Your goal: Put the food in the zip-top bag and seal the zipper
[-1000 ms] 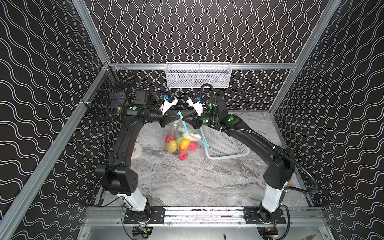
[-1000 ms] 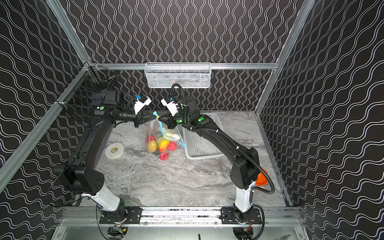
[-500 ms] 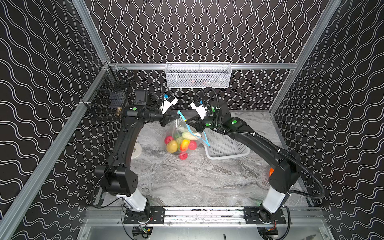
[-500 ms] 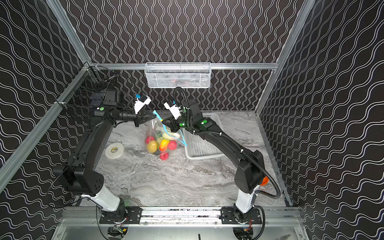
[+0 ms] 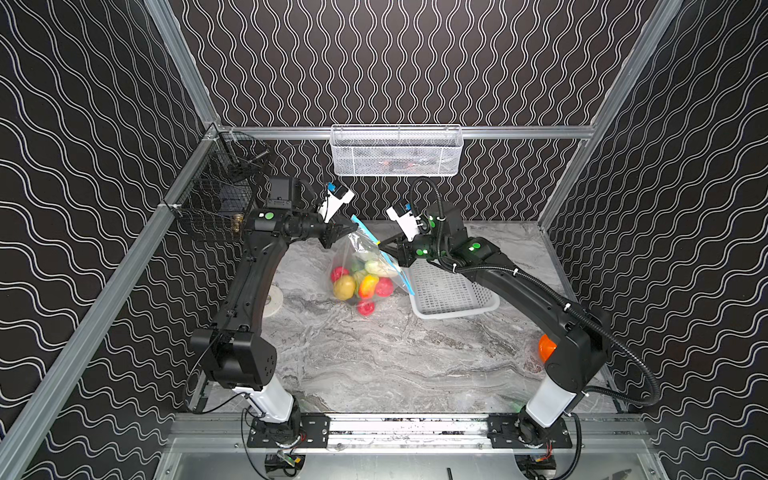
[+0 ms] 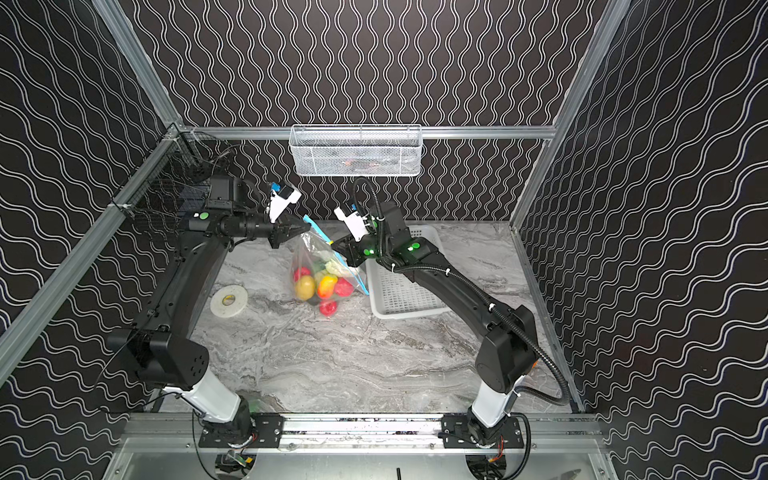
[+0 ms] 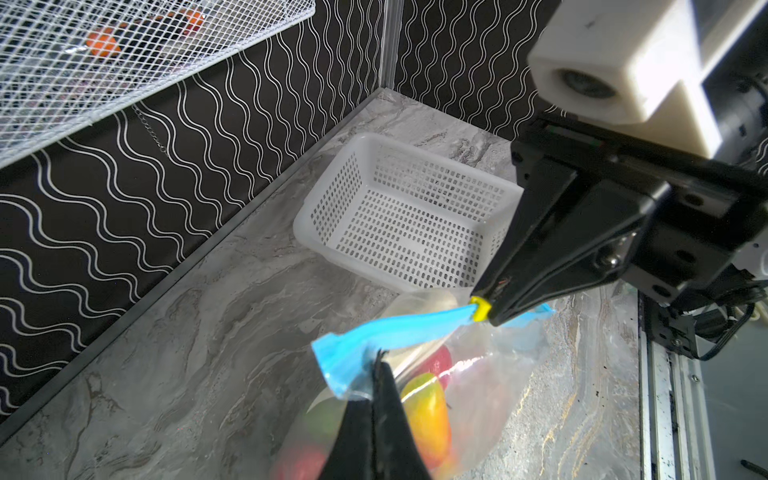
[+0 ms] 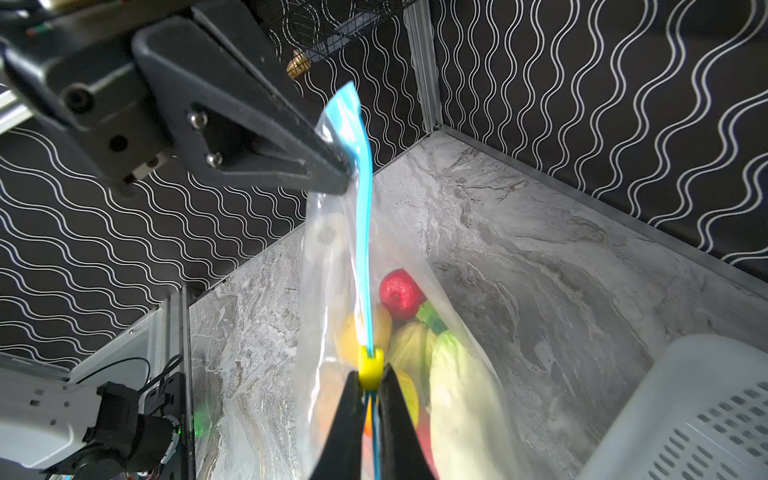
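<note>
The clear zip-top bag [image 5: 353, 253] hangs above the marble table between both grippers, shown in both top views. My left gripper [image 7: 376, 357] is shut on the corner of its blue mouth strip. My right gripper [image 8: 369, 376] is shut on the yellow slider [image 8: 370, 365] of the zipper [image 8: 362, 232], partway along the strip. Food fills the bag: yellow potato [image 5: 344, 287], orange-yellow pepper [image 5: 368, 286], white radish [image 5: 380, 268], red rounds [image 5: 340, 274]. One red round [image 5: 366, 307] lies lowest; I cannot tell whether it is inside the bag.
A white perforated basket [image 5: 449, 291] stands just right of the bag, under my right arm. A tape roll [image 6: 228, 300] lies on the left. A wire basket [image 5: 395, 149] hangs on the back wall, a black cage [image 5: 216, 203] at the left corner. An orange bowl [image 5: 546, 347] peeks from behind the right arm.
My right gripper has slid rightward and slightly down along the blue strip with the slider, away from the left gripper. The left gripper has kept its hold in place.
</note>
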Robot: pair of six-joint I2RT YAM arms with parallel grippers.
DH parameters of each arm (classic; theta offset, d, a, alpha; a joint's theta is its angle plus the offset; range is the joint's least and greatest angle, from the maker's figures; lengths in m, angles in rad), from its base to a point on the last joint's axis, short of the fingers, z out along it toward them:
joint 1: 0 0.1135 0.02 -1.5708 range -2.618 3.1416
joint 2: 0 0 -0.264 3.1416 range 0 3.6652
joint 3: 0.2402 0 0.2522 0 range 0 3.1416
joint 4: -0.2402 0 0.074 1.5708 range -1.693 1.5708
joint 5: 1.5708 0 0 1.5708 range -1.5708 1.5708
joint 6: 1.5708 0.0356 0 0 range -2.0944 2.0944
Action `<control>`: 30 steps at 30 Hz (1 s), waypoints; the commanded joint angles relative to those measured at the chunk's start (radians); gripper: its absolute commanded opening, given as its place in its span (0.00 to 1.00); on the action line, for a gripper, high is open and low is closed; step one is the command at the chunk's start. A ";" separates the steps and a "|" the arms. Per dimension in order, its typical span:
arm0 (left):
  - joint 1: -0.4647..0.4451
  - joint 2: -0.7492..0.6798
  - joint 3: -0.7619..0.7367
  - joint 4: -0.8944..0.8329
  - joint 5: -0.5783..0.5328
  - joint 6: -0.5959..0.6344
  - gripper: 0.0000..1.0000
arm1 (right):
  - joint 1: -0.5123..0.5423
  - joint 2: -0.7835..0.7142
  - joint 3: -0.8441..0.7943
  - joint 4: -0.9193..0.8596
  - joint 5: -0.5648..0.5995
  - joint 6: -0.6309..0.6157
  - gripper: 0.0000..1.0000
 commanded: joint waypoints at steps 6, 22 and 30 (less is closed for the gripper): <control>0.004 -0.003 -0.010 0.075 -0.056 -0.059 0.00 | -0.003 -0.037 -0.027 -0.057 0.048 -0.015 0.05; 0.005 0.017 -0.004 0.090 -0.113 -0.107 0.00 | -0.003 -0.112 -0.098 -0.124 0.123 -0.016 0.05; 0.011 -0.015 -0.068 0.214 -0.174 -0.211 0.00 | -0.003 -0.159 -0.128 -0.165 0.154 -0.008 0.05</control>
